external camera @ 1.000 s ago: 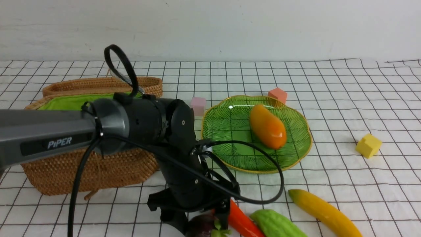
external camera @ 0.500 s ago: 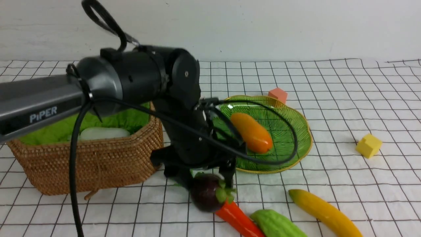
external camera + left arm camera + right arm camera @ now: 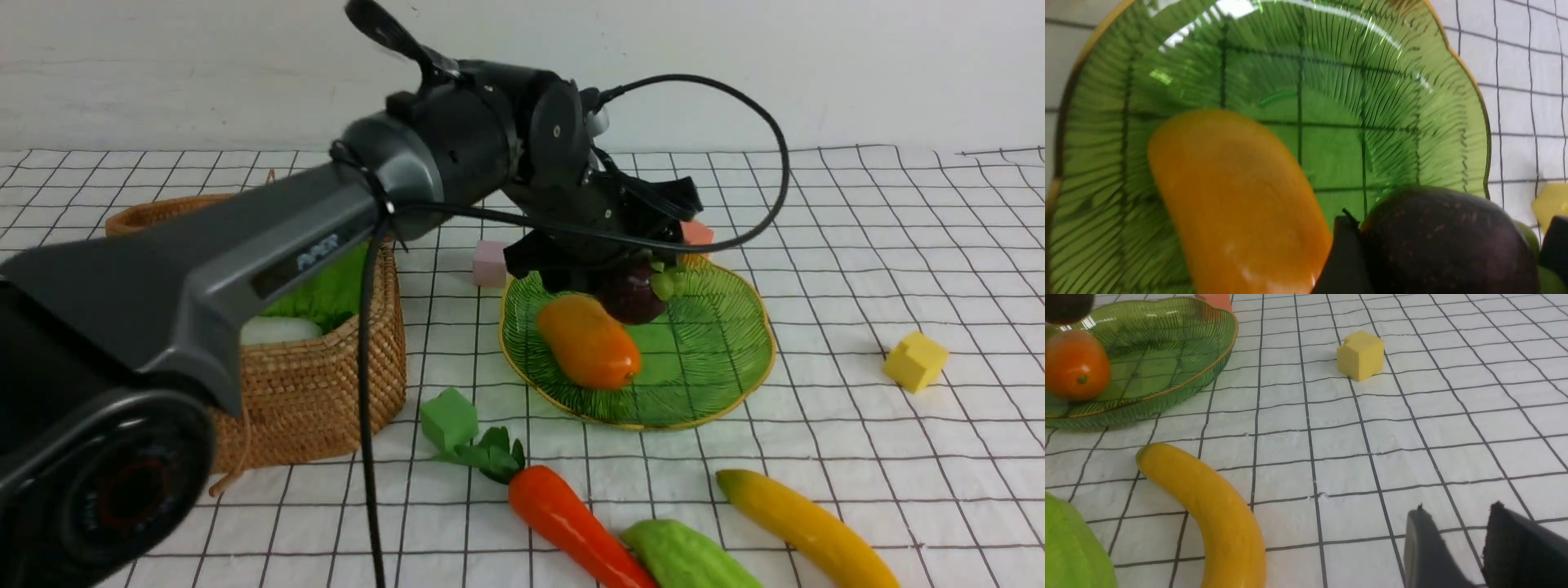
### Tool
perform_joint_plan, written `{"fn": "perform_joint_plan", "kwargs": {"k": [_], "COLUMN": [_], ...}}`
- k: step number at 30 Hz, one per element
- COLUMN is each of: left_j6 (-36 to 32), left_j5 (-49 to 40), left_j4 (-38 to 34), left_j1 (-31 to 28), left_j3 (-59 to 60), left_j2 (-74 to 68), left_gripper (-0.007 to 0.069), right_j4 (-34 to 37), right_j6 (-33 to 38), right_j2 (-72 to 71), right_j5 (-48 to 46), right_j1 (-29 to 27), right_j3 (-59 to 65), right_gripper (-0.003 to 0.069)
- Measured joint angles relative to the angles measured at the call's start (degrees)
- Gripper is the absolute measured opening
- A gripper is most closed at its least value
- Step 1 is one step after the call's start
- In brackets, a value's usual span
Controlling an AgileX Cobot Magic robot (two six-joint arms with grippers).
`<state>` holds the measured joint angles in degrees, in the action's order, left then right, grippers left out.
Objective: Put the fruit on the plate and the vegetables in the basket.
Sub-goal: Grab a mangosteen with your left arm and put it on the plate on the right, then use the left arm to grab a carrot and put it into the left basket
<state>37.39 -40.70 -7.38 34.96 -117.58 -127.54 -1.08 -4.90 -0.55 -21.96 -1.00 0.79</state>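
Observation:
My left gripper (image 3: 633, 286) is shut on the dark purple mangosteen (image 3: 629, 298), holding it just above the back of the green glass plate (image 3: 718, 327). The left wrist view shows the mangosteen (image 3: 1447, 241) between both black fingers, over the plate (image 3: 1372, 102). The orange mango (image 3: 588, 341) lies on the plate's left half. At the front of the cloth lie the carrot (image 3: 563, 518), the pale green gourd (image 3: 686, 555) and the banana (image 3: 804, 527). The white radish (image 3: 277, 329) rests inside the wicker basket (image 3: 326, 392). My right gripper (image 3: 1457, 506) is open and empty, right of the banana (image 3: 1208, 510).
Foam cubes lie scattered on the cloth. A green one (image 3: 448, 418) sits by the carrot's leaves, a pink one (image 3: 490, 263) left of the plate, an orange-red one (image 3: 695, 233) behind it, and a yellow one (image 3: 914, 360) to its right. My left arm spans over the basket.
My left arm lifted the mangosteen from the front of the cloth and carried it back and right, over the plate. The mango slid leftward on the plate. The carrot top and green cube came into view.

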Motion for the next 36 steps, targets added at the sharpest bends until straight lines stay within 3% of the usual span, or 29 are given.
{"fn": "perform_joint_plan", "kwargs": {"k": [3,7,10,19,26,36], "left_j6": [0.00,-2.54,-4.93,-6.76,-5.79,18.31], "left_j5": [1.51,-0.36,-3.19,-13.96,-28.22,-27.92], "left_j4": [0.00,0.07,0.07,2.40,8.93,2.09], "left_j1": [0.00,0.00,0.00,0.00,0.00,2.35], "left_j3": [-2.92,-4.45,-4.67,-4.68,-4.21,21.62], "left_j2": [-2.59,-4.21,-3.92,1.48,11.02,15.37], "left_gripper": [0.0560,0.0648,0.0667,0.0630,0.0580,0.0570], "right_j4": [0.00,0.00,0.00,0.00,0.00,0.00], "right_j6": [0.00,0.00,0.00,0.00,0.00,0.00], "right_j2": [0.00,0.00,0.00,0.00,0.00,0.00], "right_j5": [0.00,0.00,0.00,0.00,0.00,0.00], "right_j1": [0.00,0.00,0.00,0.00,0.00,0.00], "right_j3": [0.00,0.00,0.00,0.00,0.00,0.00], "right_gripper": [0.0238,0.0238,0.0238,0.0238,0.0238,0.0238]}}
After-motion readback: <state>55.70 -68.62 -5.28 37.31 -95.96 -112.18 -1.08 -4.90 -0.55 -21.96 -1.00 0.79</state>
